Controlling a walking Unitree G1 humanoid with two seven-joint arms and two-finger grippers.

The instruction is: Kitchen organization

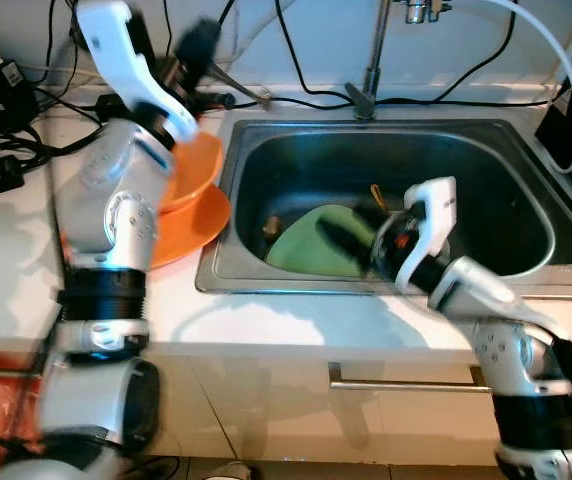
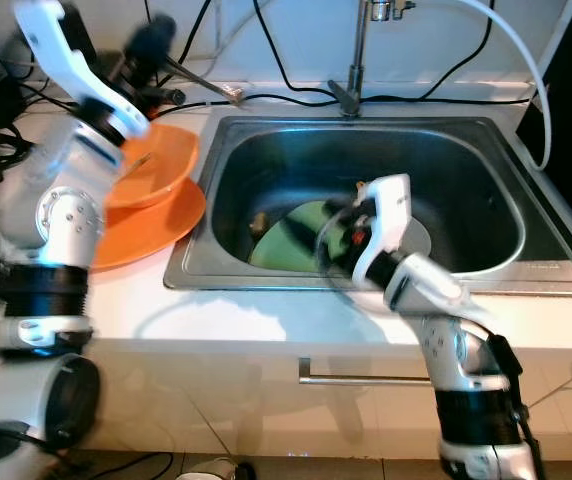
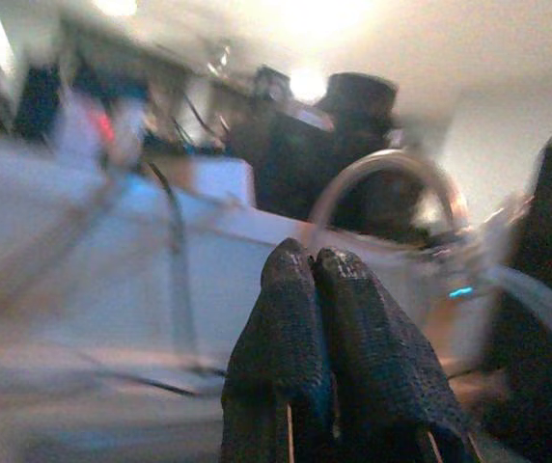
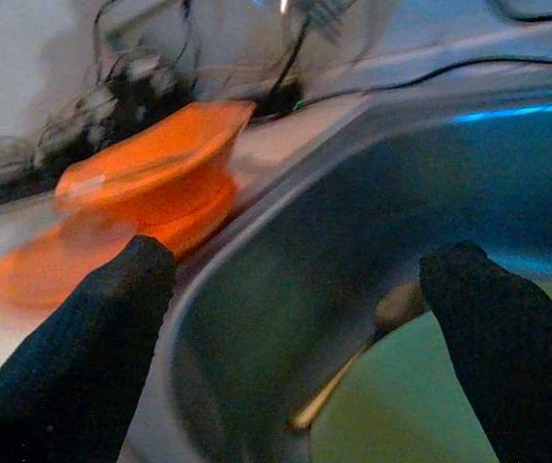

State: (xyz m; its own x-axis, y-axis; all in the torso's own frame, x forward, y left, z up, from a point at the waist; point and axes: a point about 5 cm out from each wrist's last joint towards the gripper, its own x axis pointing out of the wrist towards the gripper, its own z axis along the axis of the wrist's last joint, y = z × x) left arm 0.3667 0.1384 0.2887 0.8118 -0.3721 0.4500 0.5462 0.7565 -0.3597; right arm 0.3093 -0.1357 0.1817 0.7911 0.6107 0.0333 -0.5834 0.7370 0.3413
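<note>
One orange bowl point(image 1: 191, 170) sits on one orange plate point(image 1: 191, 225) on the white bench point(image 1: 6, 260) beside the steel sink point(image 1: 366, 140) holding one green plate point(image 1: 321, 245), where the right gripper point(image 4: 295, 289) hovers, fingers point(image 4: 112, 318) wide apart and empty, while the raised left gripper point(image 3: 317, 275) shows fingers pressed together.

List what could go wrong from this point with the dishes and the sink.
The right gripper hangs open over the green plate in the sink; a grab at its flat face may slip. The left arm is raised beside the orange bowl, stacked on the orange plate near the sink's edge; a swing might knock them in. Cables trail behind the sink.
</note>
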